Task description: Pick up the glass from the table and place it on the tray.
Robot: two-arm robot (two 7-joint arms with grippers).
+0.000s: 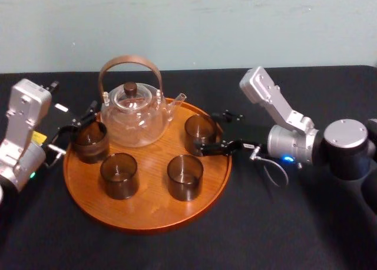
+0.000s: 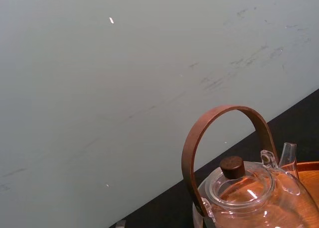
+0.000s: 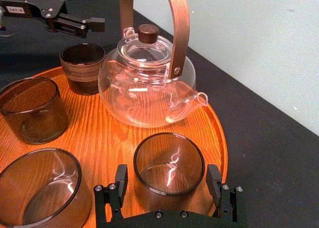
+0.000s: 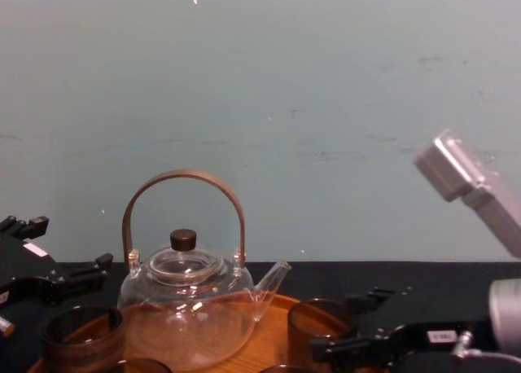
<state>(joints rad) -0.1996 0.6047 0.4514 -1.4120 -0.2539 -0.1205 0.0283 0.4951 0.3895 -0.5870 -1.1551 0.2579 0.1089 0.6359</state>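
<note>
Now | right gripper (image 3: 167, 172) — fingers apart, straddling glass (image 3: 169, 156) on tray (image 3: 102, 133) | left gripper (image 1: 79, 120) — parted, empty, by tray rim

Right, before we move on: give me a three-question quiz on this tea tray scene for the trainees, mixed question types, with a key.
1. How many glasses stand on the tray?
2. True or false: the teapot stands on the bare table, off the tray.
3. Which gripper has a finger on either side of the glass by the spout? A. left gripper B. right gripper C. neither

Key
1. Four.
2. False: it stands on the tray, at the back.
3. B. The left gripper is at the tray's left rear edge, by another glass.
</note>
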